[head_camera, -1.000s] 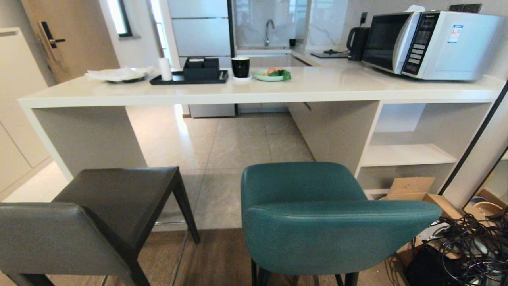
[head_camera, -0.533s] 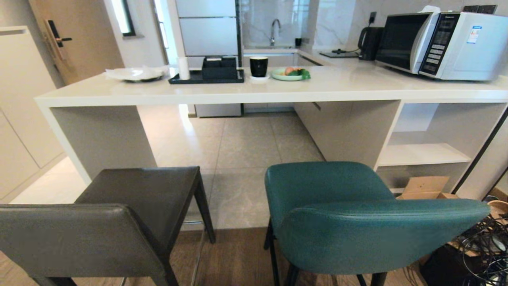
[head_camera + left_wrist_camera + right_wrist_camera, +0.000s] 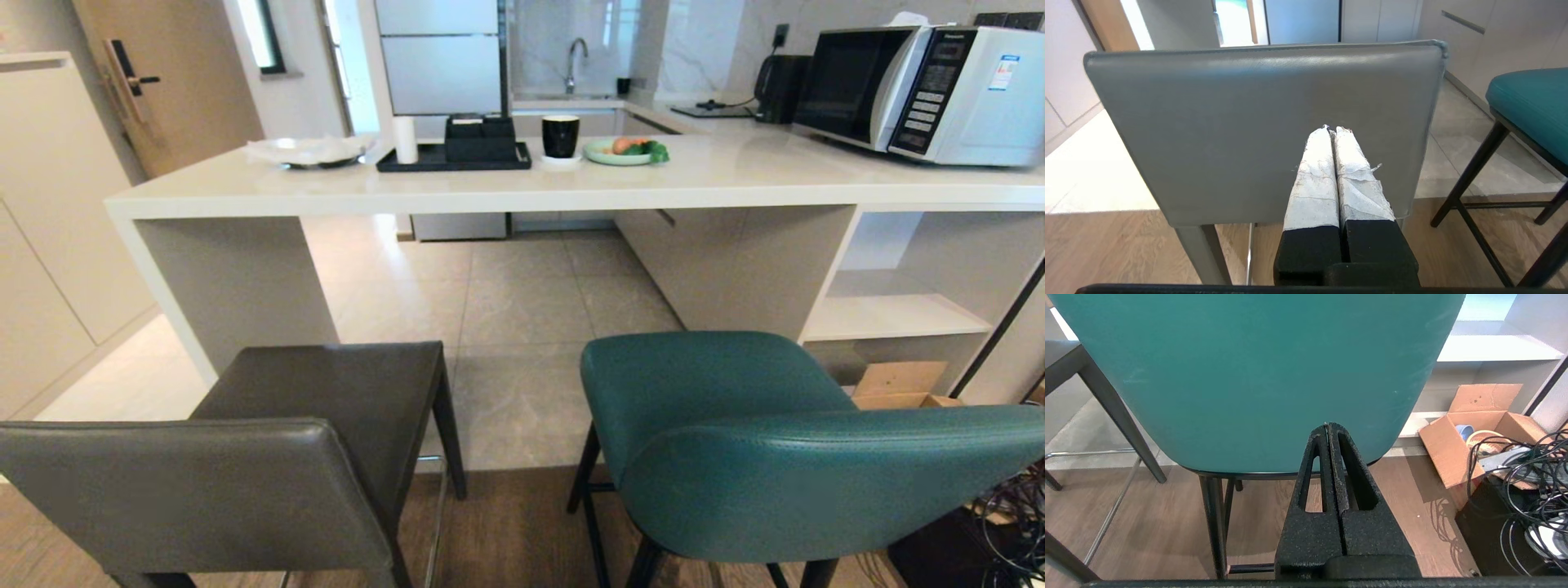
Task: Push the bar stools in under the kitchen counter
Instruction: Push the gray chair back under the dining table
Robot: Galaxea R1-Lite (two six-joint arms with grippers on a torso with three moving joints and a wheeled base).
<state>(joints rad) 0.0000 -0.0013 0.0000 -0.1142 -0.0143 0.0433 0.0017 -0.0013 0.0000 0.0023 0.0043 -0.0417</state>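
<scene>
Head view: whole scene has slid right vs a sec ago, so the cam/base moved, not the stools. Grey stool [image 3: 269, 457] and teal stool [image 3: 751, 441] both stand out on the floor, short of the kitchen counter [image 3: 522, 192], seats not under the slab yet. No arms visible here.

L wrist view: left gripper [image 3: 1334, 132] pinched fully closed, empty, tips at the grey backrest; contact unclear.

R wrist view: right gripper [image 3: 1327, 426] pinched closed, empty, tips at the teal backrest.

Prob lining up; push not started.
</scene>
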